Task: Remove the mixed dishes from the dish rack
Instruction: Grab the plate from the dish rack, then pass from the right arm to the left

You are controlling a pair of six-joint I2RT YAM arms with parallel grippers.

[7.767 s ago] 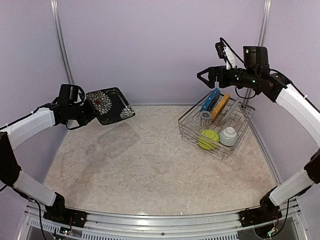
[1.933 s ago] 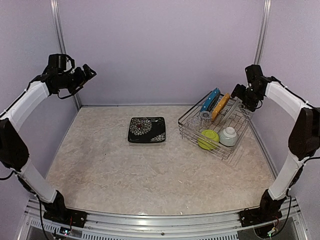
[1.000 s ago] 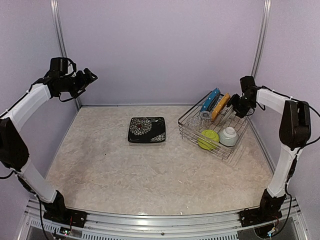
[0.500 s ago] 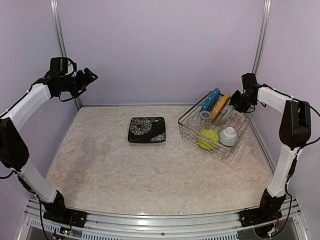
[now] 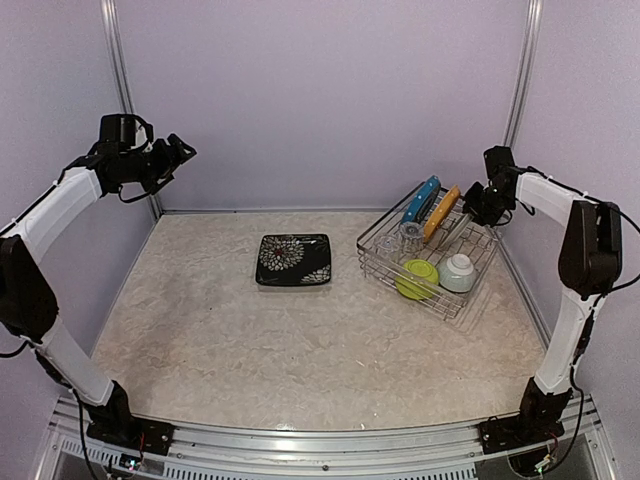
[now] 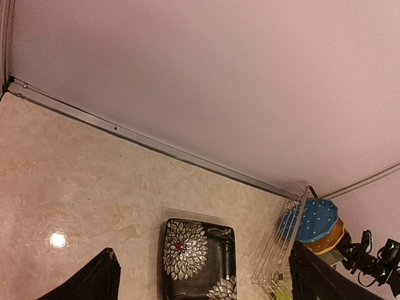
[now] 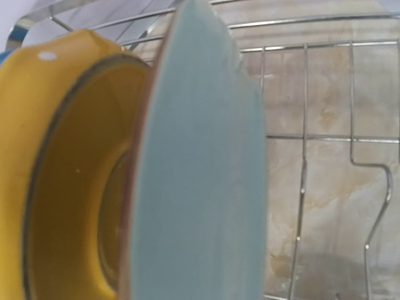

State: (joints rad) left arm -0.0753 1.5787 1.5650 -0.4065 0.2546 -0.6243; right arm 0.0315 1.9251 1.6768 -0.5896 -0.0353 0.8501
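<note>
The dish rack [image 5: 372, 258] stands at the back right. In it are a blue white-dotted plate [image 5: 421, 199] and a yellow plate [image 5: 441, 212] on edge, a lime-green bowl [image 5: 416, 277], a pale grey-green bowl [image 5: 458, 271] and two clear glasses [image 5: 410, 236]. My right gripper [image 5: 476, 207] is at the rack's far end. In the right wrist view a teal plate [image 7: 200, 187] stands edge-on beside the yellow plate [image 7: 69, 169] and runs down between the jaws, hiding the fingers. The black square plate [image 5: 293, 259] lies flat on the table. My left gripper [image 5: 180, 152] hangs open, high at the back left.
Lilac walls close the table in at the back and on both sides. A metal rail [image 6: 144, 140] runs along the foot of the back wall. From the left wrist view the black plate [image 6: 199, 259] lies below and the rack [image 6: 281, 250] to its right.
My right gripper has come down a long way into the rack and narrowed its jaws onto the teal plate. The left arm has set the black plate down on the table and risen, and nothing else has moved.
</note>
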